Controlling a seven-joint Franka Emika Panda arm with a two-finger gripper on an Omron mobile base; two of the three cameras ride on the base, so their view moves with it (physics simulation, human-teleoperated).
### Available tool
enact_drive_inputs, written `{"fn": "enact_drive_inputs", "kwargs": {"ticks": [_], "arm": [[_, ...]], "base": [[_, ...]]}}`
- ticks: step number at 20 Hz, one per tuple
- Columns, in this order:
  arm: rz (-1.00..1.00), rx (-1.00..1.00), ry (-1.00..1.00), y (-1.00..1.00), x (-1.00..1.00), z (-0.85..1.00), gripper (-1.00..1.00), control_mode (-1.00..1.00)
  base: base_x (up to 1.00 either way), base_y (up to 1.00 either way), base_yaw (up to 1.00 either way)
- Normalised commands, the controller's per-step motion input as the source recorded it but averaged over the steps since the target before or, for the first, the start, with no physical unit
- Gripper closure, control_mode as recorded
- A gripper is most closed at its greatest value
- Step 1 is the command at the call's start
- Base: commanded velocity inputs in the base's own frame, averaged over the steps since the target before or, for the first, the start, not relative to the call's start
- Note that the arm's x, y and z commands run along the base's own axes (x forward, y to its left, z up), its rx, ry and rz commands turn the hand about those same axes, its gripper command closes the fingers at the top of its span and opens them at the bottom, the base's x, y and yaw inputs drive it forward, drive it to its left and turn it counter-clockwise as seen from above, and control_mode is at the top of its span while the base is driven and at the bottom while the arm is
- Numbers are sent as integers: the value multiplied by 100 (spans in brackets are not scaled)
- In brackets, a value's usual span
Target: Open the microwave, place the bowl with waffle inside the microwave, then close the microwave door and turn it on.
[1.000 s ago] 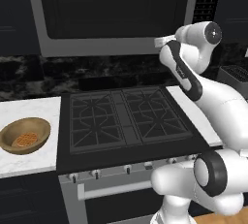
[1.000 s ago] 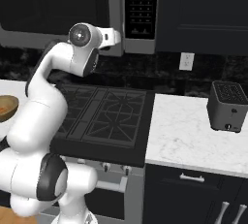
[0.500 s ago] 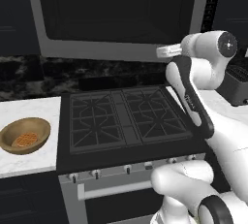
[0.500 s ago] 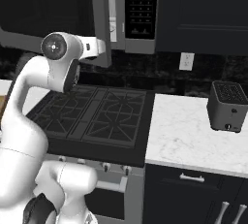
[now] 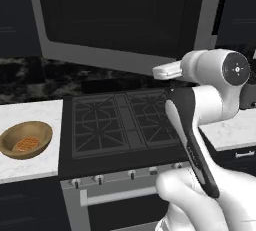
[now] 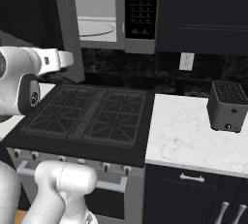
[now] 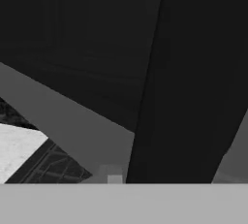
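Note:
The microwave door stands swung partly open, its dark glass and grey frame facing the left base view. In the right base view the microwave shows its light cavity, turntable plate and black button panel. My gripper sits at the door's lower edge near its handle side; its fingers cannot be made out. The hand view is pressed close to the door glass and dark handle. The wooden bowl holding the waffle rests on the white counter at the far left.
A black gas stove lies below the microwave, with an oven bar handle at its front. White counter to the right carries a small dark toaster. My own arm crosses the stove's right side.
The microwave door has swung from nearly shut to partly open. My hand travelled with it, outward and to the left, and the arm has come closer to the cameras.

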Motion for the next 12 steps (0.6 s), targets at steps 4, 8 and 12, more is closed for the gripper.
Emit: {"fn": "enact_drive_inputs", "kwargs": {"ticks": [4, 8, 12], "arm": [[7, -29, 0, 100, -100, 0, 100, -100], [6, -26, 0, 100, -100, 0, 100, -100], [2, -14, -4, 80, -100, 0, -100, -100]], "base": [[0, 0, 0], [0, 0, 0], [0, 0, 0]]}}
